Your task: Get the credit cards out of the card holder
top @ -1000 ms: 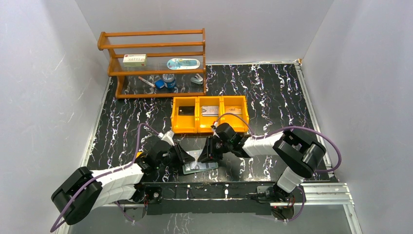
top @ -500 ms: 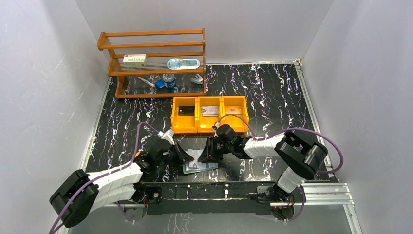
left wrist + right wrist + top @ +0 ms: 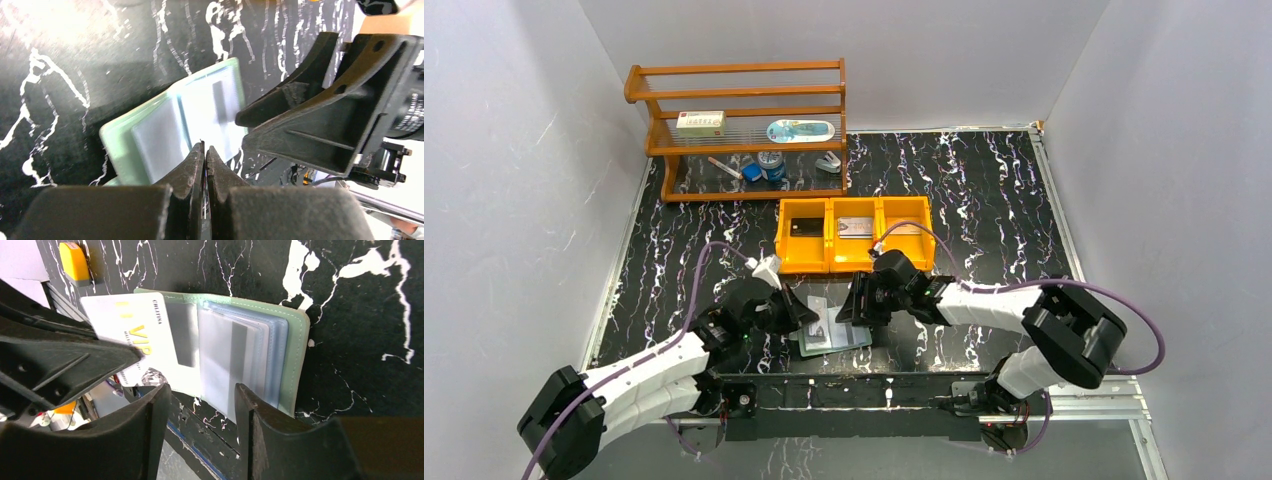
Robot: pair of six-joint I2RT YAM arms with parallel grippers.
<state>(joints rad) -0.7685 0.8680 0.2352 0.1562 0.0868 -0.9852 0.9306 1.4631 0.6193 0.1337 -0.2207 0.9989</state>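
The muted-green card holder (image 3: 290, 340) lies open on the black marble table, its clear pockets facing up; it also shows between the two grippers (image 3: 839, 340). A pale credit card (image 3: 125, 325) with gold "VIP" print sticks out of its left side. My left gripper (image 3: 204, 147) is shut, and the card's outer edge runs in under its fingers (image 3: 60, 365). My right gripper (image 3: 201, 390) hangs open over the holder's near edge, which sits unclamped between its jaws. Black (image 3: 807, 227), silver-grey (image 3: 856, 227) and tan (image 3: 904, 228) credit cards lie in the orange tray.
The orange three-compartment tray (image 3: 854, 263) stands just behind the grippers. A wooden shelf (image 3: 739, 130) at the back left carries a white box (image 3: 701, 122) and small items. Grey walls close in both sides. The arms' mounting rail runs along the near edge.
The left gripper closed and shifted slightly back and left. The right gripper opened wider.
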